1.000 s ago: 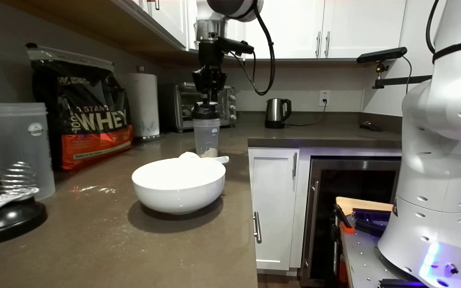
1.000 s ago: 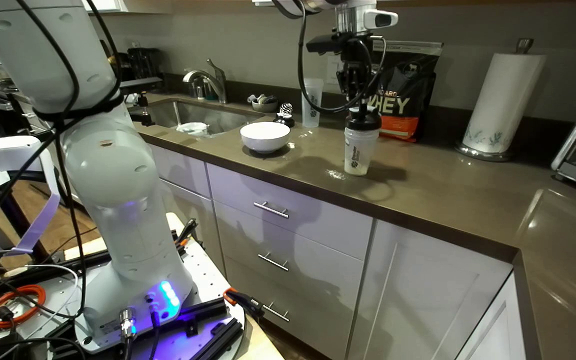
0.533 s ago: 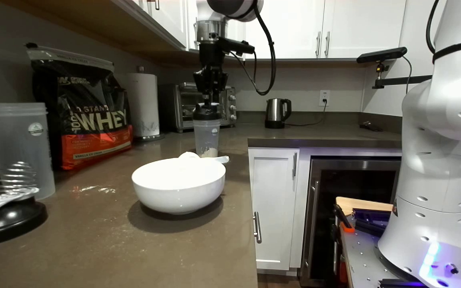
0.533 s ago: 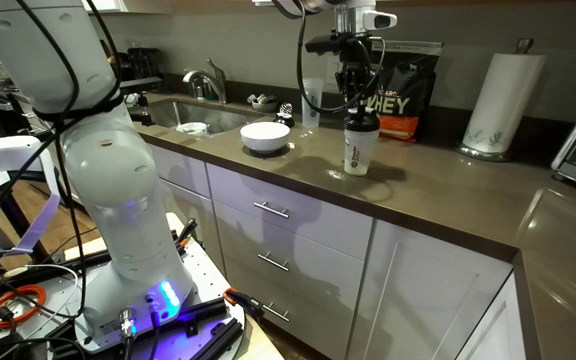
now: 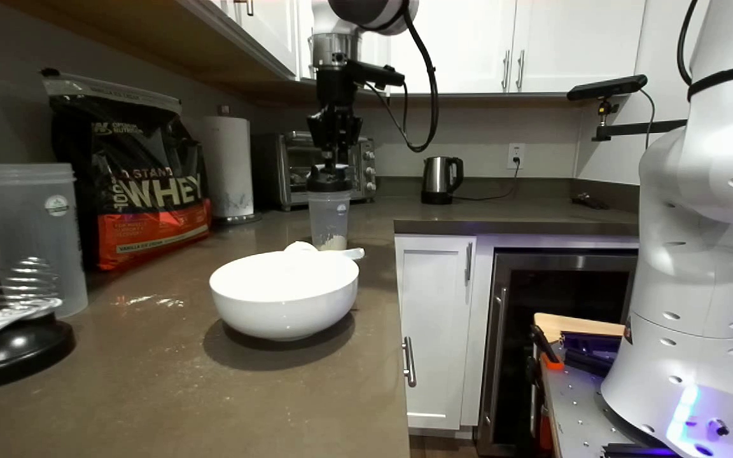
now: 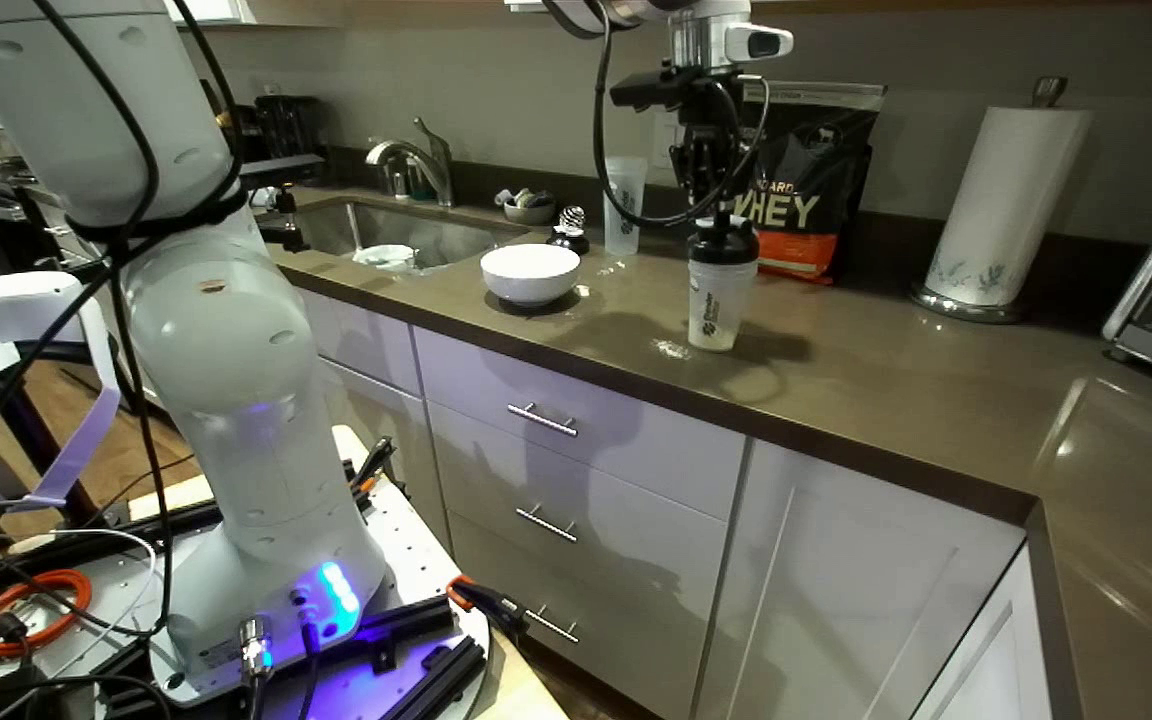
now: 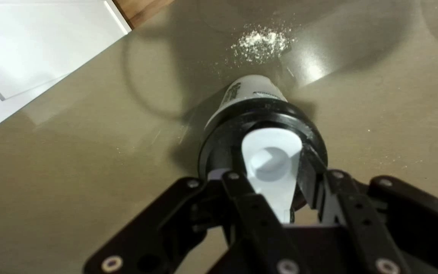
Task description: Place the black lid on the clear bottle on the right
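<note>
Gripper (image 7: 266, 165) looks clamped on raised top of black lid (image 6: 724, 244) right below it, presumably to hold it level on clear bottle (image 6: 720, 303) straight underneath; can't tell if fully seated.

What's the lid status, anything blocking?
Gripper gripping black lid from above. Lid on top of clear bottle, full seating unconfirmed. Bottle upright on counter. White bowl stands apart, apparently not blocking.

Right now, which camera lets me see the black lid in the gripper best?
The wrist view: it looks down on the black lid up close, white flap included, though fingers cover part. Both exterior views show it smaller, from the side, at the top of the clear bottle.
</note>
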Robot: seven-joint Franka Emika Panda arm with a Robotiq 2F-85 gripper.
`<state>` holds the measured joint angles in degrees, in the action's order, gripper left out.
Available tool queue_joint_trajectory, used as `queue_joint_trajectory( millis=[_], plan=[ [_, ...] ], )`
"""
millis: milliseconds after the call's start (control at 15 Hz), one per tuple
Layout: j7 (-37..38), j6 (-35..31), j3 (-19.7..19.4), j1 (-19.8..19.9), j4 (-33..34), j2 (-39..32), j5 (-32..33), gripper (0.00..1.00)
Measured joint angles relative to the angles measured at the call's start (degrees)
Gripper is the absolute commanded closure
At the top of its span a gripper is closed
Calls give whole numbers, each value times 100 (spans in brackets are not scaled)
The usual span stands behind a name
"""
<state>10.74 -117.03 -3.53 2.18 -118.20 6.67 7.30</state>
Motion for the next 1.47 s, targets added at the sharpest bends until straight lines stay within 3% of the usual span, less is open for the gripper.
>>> queue_joint_trajectory(
  millis=[67,133,200,600,1000,1467],
  plan=[
    [0,0,4,0,0,-5,0,88],
    [0,0,8,0,0,-10,0,53],
    [0,0,11,0,-3,-17,0,37],
    [0,0,28,0,-53,-46,0,0],
    [0,107,103,-15,-46,47,-1,0],
    [-1,494,446,-254,-39,700,-26,0]
  ],
)
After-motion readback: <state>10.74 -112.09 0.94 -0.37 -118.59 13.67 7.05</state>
